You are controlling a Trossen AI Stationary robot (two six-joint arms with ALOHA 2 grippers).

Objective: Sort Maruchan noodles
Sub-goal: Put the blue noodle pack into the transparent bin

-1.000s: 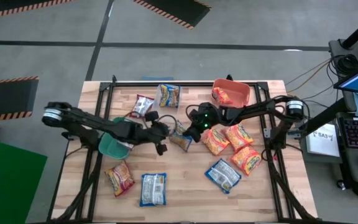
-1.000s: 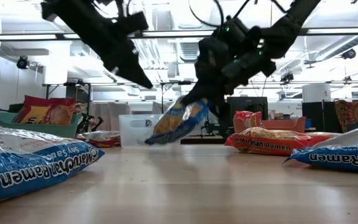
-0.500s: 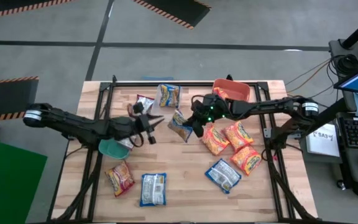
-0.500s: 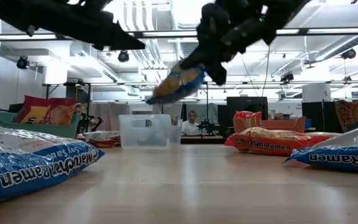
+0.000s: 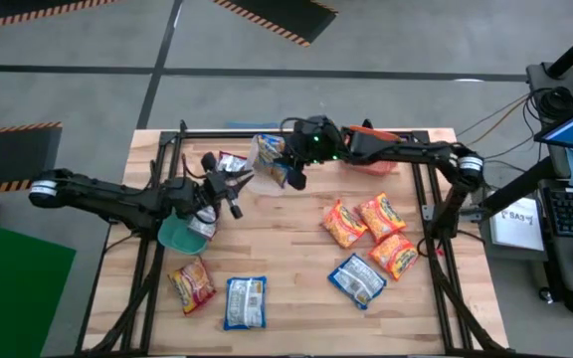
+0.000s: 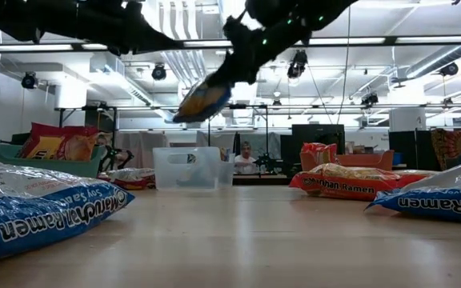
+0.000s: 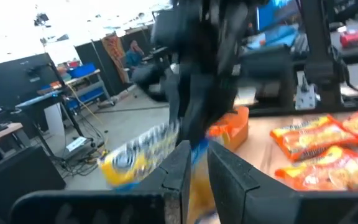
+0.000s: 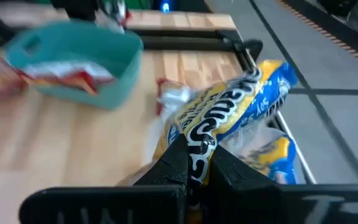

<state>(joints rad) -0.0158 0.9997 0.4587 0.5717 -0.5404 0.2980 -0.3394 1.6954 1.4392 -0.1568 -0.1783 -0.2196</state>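
My right gripper (image 5: 296, 171) is shut on a blue-and-yellow Maruchan packet (image 5: 280, 175), high over the far middle of the table, above the clear bin (image 5: 269, 149). That bin holds another blue-and-yellow packet. My left gripper (image 5: 237, 185) hangs shut and empty to the left, near the teal bin (image 5: 175, 237). Red-and-white packets lie in the teal bin (image 8: 73, 56). Orange packets (image 5: 344, 224) and blue ones (image 5: 356, 280) lie flat on the table. The left wrist view shows the held packet (image 7: 135, 155) ahead of my left gripper (image 7: 199, 168). My right gripper pinches the blue-and-yellow packet between its two fingers (image 8: 178, 163), at one end of the packet (image 8: 205, 148). The packet is lifted clear of the table. In the low view it (image 6: 202, 100) hangs slanting down from the fingers, away from the arm.
An orange bin (image 5: 384, 151) sits at the far edge, partly under my right arm. A red-and-white packet (image 5: 229, 164) lies by the far left. An orange-red packet (image 5: 192, 283) and a blue one (image 5: 245, 301) lie near the front. Bare wood shows mid-table.
My right gripper has carried the blue-and-yellow packet from the table's middle up and toward the far edge, to above the clear bin, and the packet has risen well clear of the wood. My left gripper has risen and moved toward the far edge and a little left.
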